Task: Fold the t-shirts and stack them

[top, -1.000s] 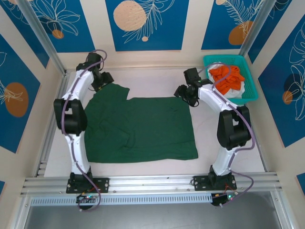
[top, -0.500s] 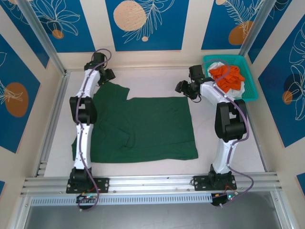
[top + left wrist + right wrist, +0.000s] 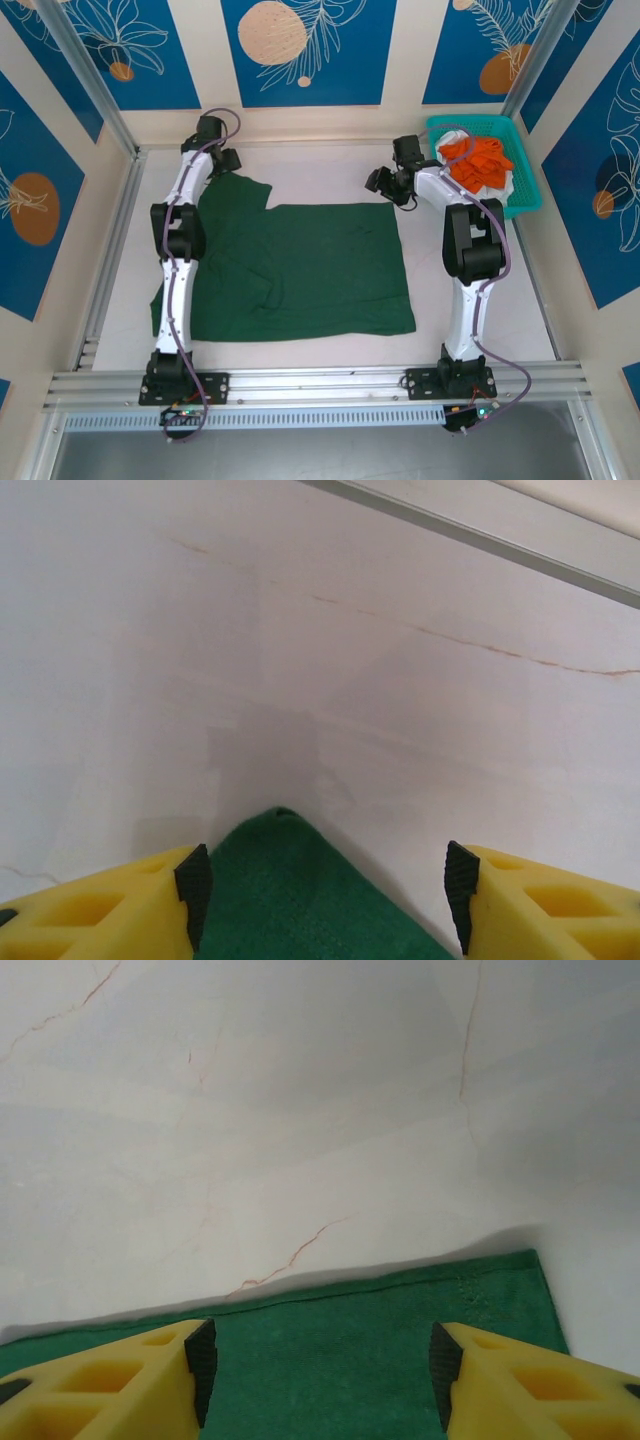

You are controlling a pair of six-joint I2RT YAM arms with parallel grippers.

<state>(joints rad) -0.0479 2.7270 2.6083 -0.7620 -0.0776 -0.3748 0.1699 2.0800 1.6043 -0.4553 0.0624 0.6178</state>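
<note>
You've barely started: green shirt (image 3: 300, 270) flat, unfolded; left end effector (image 3: 327, 890) and right end effector (image 3: 320, 1370) spread at its far corners; orange shirt (image 3: 478, 160) in basket (image 3: 532, 195) right of it.

Green t-shirt (image 3: 300, 265): we see it spread flat across the middle of the surface (image 3: 320, 165), with one short sleeve reaching toward the far left.
Left gripper (image 3: 228, 160): we find it at the far end of that sleeve, its arm stretched along the shirt's left edge.
Right gripper (image 3: 382, 183): we place it by the shirt's far right corner.
Basket (image 3: 527, 170): teal, in the far right corner; we see an orange t-shirt (image 3: 478, 163) heaped on a white t-shirt (image 3: 500, 192) inside.
</note>
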